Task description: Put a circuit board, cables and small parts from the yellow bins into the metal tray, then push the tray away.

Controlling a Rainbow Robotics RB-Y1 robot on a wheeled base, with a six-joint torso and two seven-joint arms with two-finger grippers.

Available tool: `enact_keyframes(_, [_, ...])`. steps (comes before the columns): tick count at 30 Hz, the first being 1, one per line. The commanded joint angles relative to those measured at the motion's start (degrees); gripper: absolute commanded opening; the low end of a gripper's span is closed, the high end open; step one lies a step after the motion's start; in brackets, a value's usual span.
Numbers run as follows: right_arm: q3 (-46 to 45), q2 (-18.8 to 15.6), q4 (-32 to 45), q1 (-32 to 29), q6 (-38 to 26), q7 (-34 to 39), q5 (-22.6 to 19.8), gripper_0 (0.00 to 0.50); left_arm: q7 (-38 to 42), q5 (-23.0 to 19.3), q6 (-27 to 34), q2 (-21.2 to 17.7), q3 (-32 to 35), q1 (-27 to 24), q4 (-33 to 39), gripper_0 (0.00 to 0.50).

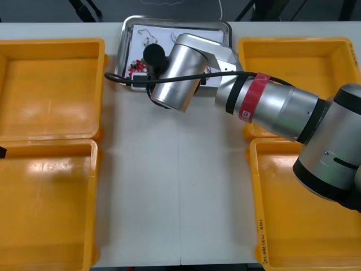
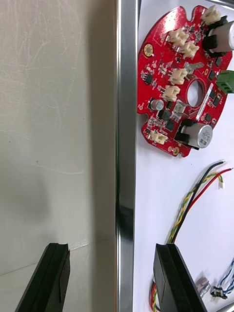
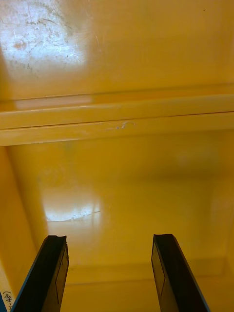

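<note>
Four yellow bins [image 1: 51, 90]: two at left of table, two at right. One metal tray [image 1: 125, 45], white inside. One round red circuit board [image 2: 180, 83] in tray. Cables in tray: one bundle of black, red and yellow wires [image 2: 195, 195], one cable or several cannot tell; one blue and white cable [image 2: 226, 280] beside it.

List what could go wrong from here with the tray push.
The open right hand straddles the rim of the metal tray; its inner finger sits by the red and yellow cable and might snag it. The tray stands between yellow bins, so an off-centre push could swing it into one. The left hand hangs open over a left bin.
</note>
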State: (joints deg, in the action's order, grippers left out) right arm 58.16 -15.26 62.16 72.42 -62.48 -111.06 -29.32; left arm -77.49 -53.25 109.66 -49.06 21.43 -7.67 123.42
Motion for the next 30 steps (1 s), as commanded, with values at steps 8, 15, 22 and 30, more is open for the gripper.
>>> enact_keyframes(8, [-5.8,-6.5,12.2,3.2,-11.9,3.1,-8.6,0.500,-1.3,-0.4,0.3,-0.7,1.7,1.0,1.5,0.500])
enact_keyframes(15, [-5.7,-11.8,20.4,2.8,-17.6,11.3,-16.0,0.500,-1.3,-0.4,0.3,-0.7,1.7,1.0,1.5,0.500])
enact_keyframes(22, [-7.5,-17.6,29.5,-1.2,-20.6,19.9,-22.5,0.500,-1.3,-0.4,0.3,-0.7,1.7,1.0,1.5,0.500])
enact_keyframes(30, [-10.4,-22.4,37.8,-6.5,-23.8,27.1,-24.4,0.500,-1.3,-0.4,0.3,-0.7,1.7,1.0,1.5,0.500])
